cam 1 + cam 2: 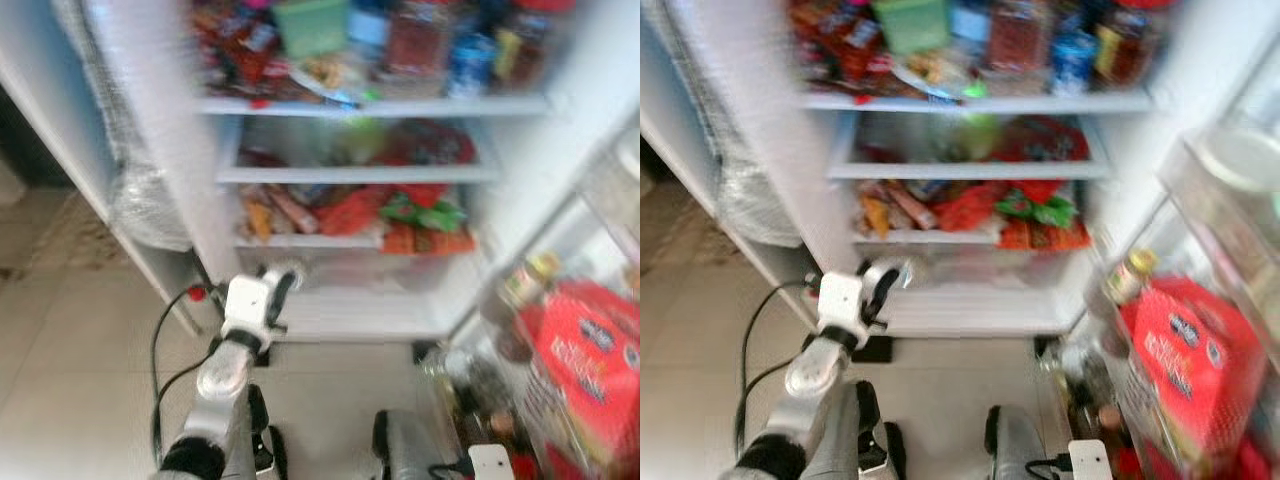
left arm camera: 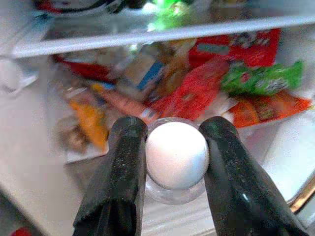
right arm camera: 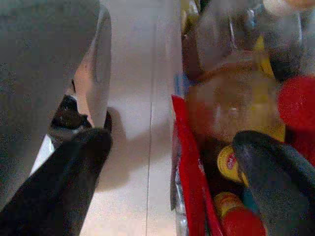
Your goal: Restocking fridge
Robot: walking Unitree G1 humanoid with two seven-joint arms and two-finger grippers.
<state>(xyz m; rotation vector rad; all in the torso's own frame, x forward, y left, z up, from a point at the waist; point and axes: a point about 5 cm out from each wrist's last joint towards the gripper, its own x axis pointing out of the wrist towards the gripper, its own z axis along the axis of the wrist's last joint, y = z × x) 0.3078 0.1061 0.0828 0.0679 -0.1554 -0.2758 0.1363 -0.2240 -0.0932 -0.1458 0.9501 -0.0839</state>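
Restocking was partly done: three fridge shelves (image 1: 370, 106) already carried packets, too blurred to count. One bottle (image 2: 176, 153) remained unplaced, clenched in the left pincer (image 2: 173, 162) before the lowest shelf. The right pincer (image 3: 172, 191), released and empty, hung beside door-rack bottles (image 3: 231, 103).
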